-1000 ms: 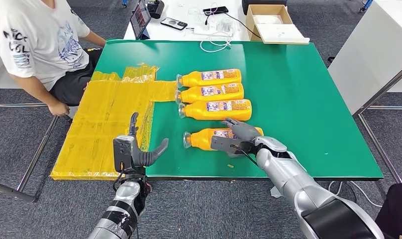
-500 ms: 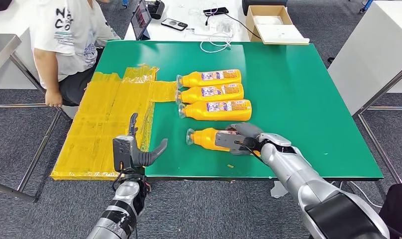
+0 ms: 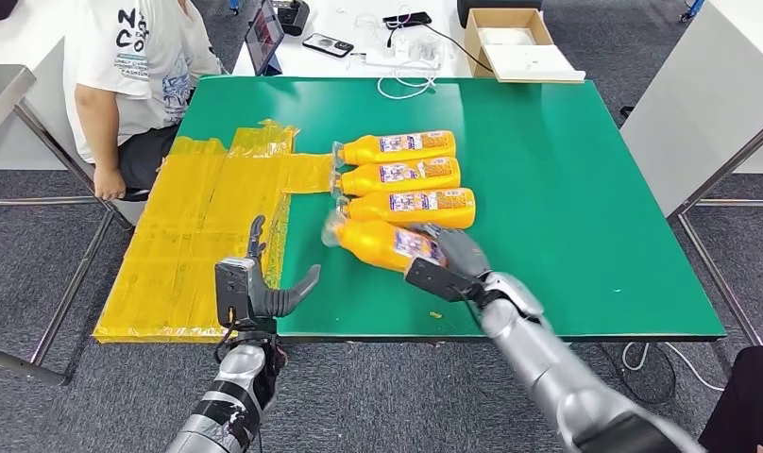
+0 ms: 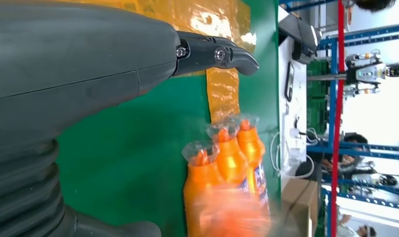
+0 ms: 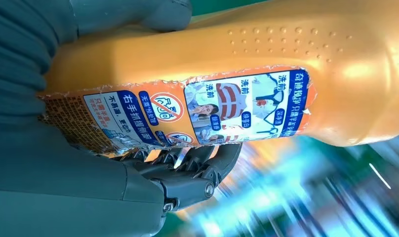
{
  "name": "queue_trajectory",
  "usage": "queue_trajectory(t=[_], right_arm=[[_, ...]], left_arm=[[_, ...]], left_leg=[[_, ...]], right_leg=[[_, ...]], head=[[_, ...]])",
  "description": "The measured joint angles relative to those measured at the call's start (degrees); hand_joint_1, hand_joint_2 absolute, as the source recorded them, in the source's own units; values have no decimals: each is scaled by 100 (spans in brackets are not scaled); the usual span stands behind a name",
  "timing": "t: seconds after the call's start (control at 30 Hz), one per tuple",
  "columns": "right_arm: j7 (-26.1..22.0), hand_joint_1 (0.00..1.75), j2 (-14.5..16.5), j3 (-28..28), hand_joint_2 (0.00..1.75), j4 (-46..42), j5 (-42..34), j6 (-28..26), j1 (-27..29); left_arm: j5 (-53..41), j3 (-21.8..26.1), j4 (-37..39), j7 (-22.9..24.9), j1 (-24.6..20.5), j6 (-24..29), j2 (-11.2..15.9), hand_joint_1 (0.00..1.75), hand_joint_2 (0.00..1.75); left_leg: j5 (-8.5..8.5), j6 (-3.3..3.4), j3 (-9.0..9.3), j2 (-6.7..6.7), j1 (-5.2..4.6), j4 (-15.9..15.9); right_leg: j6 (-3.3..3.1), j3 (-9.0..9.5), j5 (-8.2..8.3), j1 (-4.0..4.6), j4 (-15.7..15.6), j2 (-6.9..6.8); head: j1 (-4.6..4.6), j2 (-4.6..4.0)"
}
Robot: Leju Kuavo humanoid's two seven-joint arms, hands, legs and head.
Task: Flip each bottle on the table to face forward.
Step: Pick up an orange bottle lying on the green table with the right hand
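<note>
We have the fourth bottle (image 3: 382,243) gripped in our right hand (image 3: 450,266), lifted mid-flip just beside three lined-up bottles (image 3: 401,176), left hand (image 3: 264,293) open; next, probably, we turn and set it down.

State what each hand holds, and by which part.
The right hand grips the nearest orange bottle around its labelled body, toward the base. The left hand holds nothing.

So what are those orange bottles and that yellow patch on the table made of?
The orange bottle in the right robot hand looks like glossy moulded plastic: it shines and has raised dots. Its label seems to be printed paper or film, ragged at one edge. The yellow patch looks like overlapping strips of shiny, wrinkled tape. The green table top looks matte; its material is unclear.
</note>
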Motion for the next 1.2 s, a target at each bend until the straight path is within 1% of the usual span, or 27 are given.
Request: queue_trajectory(t=[0.07, 0.13, 0.17, 0.27, 0.4, 0.6, 1.1, 1.2], right_arm=[[-152, 175, 211, -354, 175, -759, -45, -597, 353], [-254, 175, 403, -650, 175, -1438, 10, -1208, 610], [-286, 175, 482, -775, 175, -1727, 36, -1427, 706], [-367, 175, 617, -1052, 175, -2338, 90, -1737, 930], [-557, 175, 764, -1288, 175, -2847, 223, -2221, 1167], [-549, 175, 832, -1440, 175, -3098, 237, -2363, 1318], [-537, 175, 833, -1517, 175, -3142, 233, -2368, 1380], [-483, 175, 833, -1518, 175, -3134, 231, -2293, 1384]], left_arm=[[60, -8, 0, -26, -1, 53, -23, 0, 175], [132, -9, 0, -36, -5, 93, -39, 0, 175], [154, -10, 0, -37, -8, 107, -46, 0, 175], [186, -14, 0, -37, -19, 130, -68, 0, 175], [271, -15, 0, -36, -35, 132, -89, 0, 175], [396, -27, -37, -37, -40, 67, -134, 0, 175], [411, -70, -94, -34, -40, 33, -158, 0, 175], [518, -72, -94, 37, -41, -109, -159, 0, 175]], left_leg=[[0, -1, -7, -5, 5, -1], [0, -1, -11, -6, 9, -2], [0, -1, -13, -5, 9, -2], [-1, -1, -15, -3, 8, -2], [0, 0, -16, -1, -1, -2], [1, 0, -15, -1, -1, -2], [1, 0, -16, 0, -1, -2], [1, 0, -16, 0, -1, -2]], right_leg=[[-2, -6, -2, 4, 0, -3], [-4, -10, -4, 8, 0, -4], [-4, -11, -4, 9, 0, -3], [-4, -13, -4, 3, -1, -3], [-1, -16, -1, -4, -1, -2], [0, -15, 0, -4, -1, -2], [0, -16, -1, -4, -1, -2], [0, -16, -1, -4, -1, -2]], head=[[0, 0], [-1, 0], [0, 0], [3, 0], [1, 0], [1, 0], [1, 0], [1, 0]])
